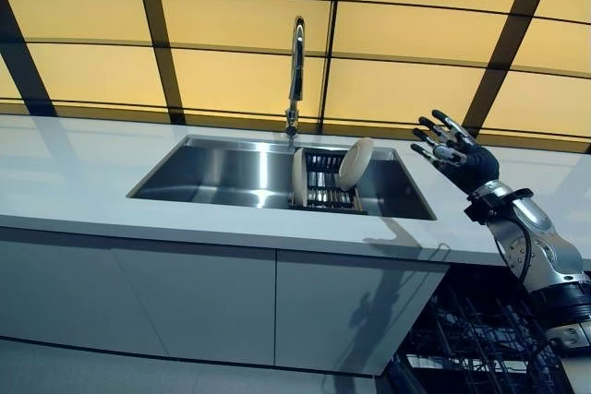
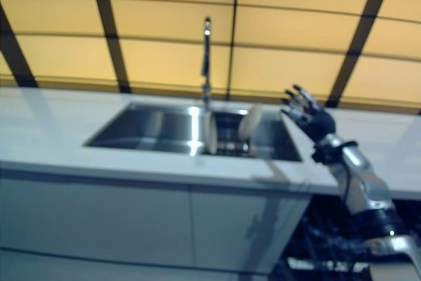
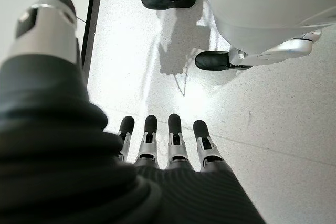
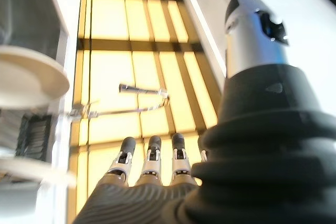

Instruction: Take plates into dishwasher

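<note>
Right hand is hanging up in the air over the bench, just right of the sink. Fingers are spread and mostly straight, gripping nothing, with the palm facing toward the sink. The forearm is rising up from the lower right, wrist bent a bit so the hand is tilting in toward the basin. It isn't touching anything.

Left hand is only showing in its own wrist view, pointing down at the floor, fingers straight and side by side, nothing in them.

The plates are sitting in the sink, standing on edge in a dark rack at the right end of the basin. One plate is upright at the rack's left side, the other plate is leaning at the back right, nearer the hand. The tap is rising behind the sink, just above the rack. Down at the lower right, below the bench, the dishwasher rack is showing dark wire tines.
</note>
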Robot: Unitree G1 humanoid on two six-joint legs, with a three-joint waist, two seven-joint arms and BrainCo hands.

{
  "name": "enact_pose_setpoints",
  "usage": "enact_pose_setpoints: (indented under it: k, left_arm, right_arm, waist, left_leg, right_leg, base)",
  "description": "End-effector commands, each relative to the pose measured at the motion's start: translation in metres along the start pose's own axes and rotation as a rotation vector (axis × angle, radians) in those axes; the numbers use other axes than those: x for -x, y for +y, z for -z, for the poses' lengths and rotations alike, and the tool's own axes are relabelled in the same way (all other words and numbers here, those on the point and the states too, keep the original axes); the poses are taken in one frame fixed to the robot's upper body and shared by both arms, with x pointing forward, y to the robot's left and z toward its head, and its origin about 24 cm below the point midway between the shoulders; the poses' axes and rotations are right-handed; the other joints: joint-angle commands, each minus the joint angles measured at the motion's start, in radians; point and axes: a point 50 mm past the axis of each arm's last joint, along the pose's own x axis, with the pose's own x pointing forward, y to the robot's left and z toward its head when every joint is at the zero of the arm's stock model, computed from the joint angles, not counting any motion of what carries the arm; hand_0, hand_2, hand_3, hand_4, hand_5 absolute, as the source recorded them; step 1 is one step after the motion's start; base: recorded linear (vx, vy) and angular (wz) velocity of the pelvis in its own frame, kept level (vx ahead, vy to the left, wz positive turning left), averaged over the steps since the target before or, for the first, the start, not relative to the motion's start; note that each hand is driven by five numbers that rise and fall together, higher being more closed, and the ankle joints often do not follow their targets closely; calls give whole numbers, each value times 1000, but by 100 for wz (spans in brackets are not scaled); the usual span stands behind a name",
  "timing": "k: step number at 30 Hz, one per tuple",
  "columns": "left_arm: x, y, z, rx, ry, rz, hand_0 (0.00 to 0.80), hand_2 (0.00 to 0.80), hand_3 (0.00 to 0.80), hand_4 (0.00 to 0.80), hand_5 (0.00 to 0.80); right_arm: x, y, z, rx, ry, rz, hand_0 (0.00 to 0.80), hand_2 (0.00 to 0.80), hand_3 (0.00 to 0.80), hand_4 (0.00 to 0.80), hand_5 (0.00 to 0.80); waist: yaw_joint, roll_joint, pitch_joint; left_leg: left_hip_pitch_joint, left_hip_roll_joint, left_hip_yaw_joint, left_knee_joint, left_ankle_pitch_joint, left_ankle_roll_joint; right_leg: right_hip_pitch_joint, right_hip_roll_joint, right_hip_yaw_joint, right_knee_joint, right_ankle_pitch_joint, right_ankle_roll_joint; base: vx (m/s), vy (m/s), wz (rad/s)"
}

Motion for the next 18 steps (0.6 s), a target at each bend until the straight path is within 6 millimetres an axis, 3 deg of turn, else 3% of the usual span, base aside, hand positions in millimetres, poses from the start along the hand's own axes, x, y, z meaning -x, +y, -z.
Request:
enact_pose_setpoints:
  k: [1, 5, 10, 12, 13, 14, 15, 16, 17, 18]
  left_arm:
    - [2, 17, -8, 7, -24, -47, 0, 0, 0, 0, 0]
    - [2, 16, -16, 2, -44, -37, 0, 0, 0, 0, 0]
    - [1, 8, -18, -50, -54, -14, 0, 0, 0, 0, 0]
    - [1, 6, -20, -40, -53, -19, 0, 0, 0, 0, 0]
    - [1, 7, -19, -34, -53, -24, 0, 0, 0, 0, 0]
    - [1, 7, -18, -22, -54, -31, 0, 0, 0, 0, 0]
    - [1, 6, -18, -12, -57, -35, 0, 0, 0, 0, 0]
    - [1, 6, -18, -6, -61, -37, 0, 0, 0, 0, 0]
    - [1, 2, -22, 11, -75, -27, 0, 0, 0, 0, 0]
    - [1, 0, -23, 15, -77, -13, 0, 0, 0, 0, 0]
  right_arm:
    - [-8, -11, -31, 48, -131, 76, 0, 0, 0, 0, 0]
    - [-11, -21, -28, 137, -70, 164, 0, 0, 0, 0, 0]
    - [-13, -34, -42, 260, -43, 291, 0, 0, 0, 0, 0]
    - [-19, -37, -49, 349, -13, 333, 0, 0, 0, 0, 0]
    - [-20, -37, -52, 379, -7, 337, 0, 0, 0, 0, 0]
    - [-21, -36, -55, 413, -3, 340, 0, 0, 0, 0, 0]
    - [-24, -33, -55, 432, 2, 338, 0, 0, 0, 0, 0]
    - [-25, -32, -55, 436, 5, 338, 0, 0, 0, 0, 0]
    - [-27, -27, -48, 435, 17, 353, 0, 0, 0, 0, 0]
    - [-26, -27, -43, 441, 26, 364, 0, 0, 0, 0, 0]
  waist:
    - [42, -4, 16]
    - [50, -11, 22]
    - [58, -18, 9]
    - [52, -18, 1]
    - [50, -17, 1]
    - [50, -17, 6]
    - [56, -28, 15]
    - [59, -32, 20]
    - [91, -58, 57]
    - [115, -57, 74]
  left_leg:
    - [-41, -11, -6, 25, 13, 34]
    - [-30, 5, 11, 25, 8, 29]
    - [-11, 31, 20, 26, -1, 10]
    - [2, 68, 22, 84, -13, -17]
    - [-7, 94, 24, 140, 32, -32]
    - [-45, 124, 25, 254, 114, -54]
    - [-103, 129, 21, 388, 181, -64]
    - [-138, 129, 16, 443, 201, -68]
    - [-317, 103, -2, 645, 264, -70]
    - [-397, 73, -17, 653, 250, -63]
  right_leg:
    - [-28, -102, -9, 117, -38, 166]
    - [-12, -107, -27, 117, -50, 164]
    - [33, -100, -33, 90, -73, 145]
    - [32, -91, -35, 108, -97, 120]
    - [32, -84, -34, 112, -102, 107]
    - [42, -72, -33, 111, -112, 85]
    - [58, -70, -28, 107, -118, 66]
    - [64, -69, -27, 106, -120, 58]
    - [110, -75, 0, 105, -132, 30]
    - [139, -76, 3, 102, -141, 30]
  base:
    - [64, -89, -24]
    - [108, -101, -18]
    - [112, -99, 2]
    - [100, -102, 1]
    - [38, -67, -1]
    - [16, -79, 1]
    - [28, -95, 1]
    - [85, -133, -9]
    - [113, -44, -33]
    - [155, 30, -62]
